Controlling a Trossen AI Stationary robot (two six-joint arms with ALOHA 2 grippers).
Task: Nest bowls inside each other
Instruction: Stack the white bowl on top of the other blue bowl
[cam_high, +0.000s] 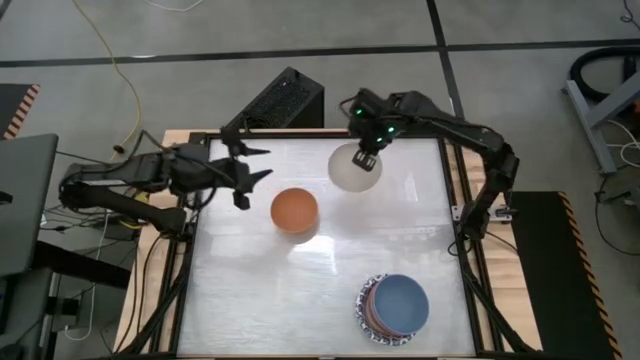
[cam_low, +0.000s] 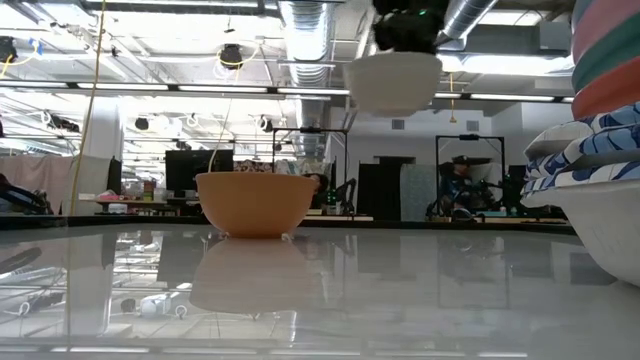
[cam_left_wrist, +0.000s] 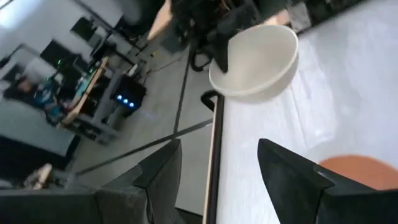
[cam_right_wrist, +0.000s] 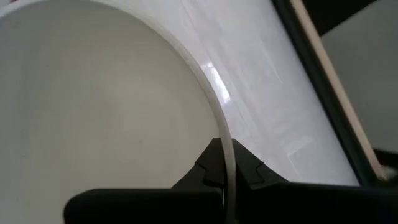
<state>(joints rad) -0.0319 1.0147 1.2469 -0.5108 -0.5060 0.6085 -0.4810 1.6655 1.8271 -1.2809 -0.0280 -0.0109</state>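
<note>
White bowl (cam_high: 356, 168) up in my right gripper (cam_high: 364, 159), pinched by its rim.

My right fingers are pressed together on the rim, one inside, one outside, and the bowl hangs above the table's (cam_high: 300, 290) far side. The orange bowl (cam_high: 294, 210) sits mid-table; the stack (cam_high: 394, 307), blue on top, is at the near right. My left gripper (cam_high: 254, 175) hovers near the orange bowl with fingers spread, holding nothing. I judge the bowl stiff, light and smooth, likely breakable and prone to swing or slip from a one-sided rim pinch, so the rim suits a steady carry. I can read no brand, label or writing.
</note>
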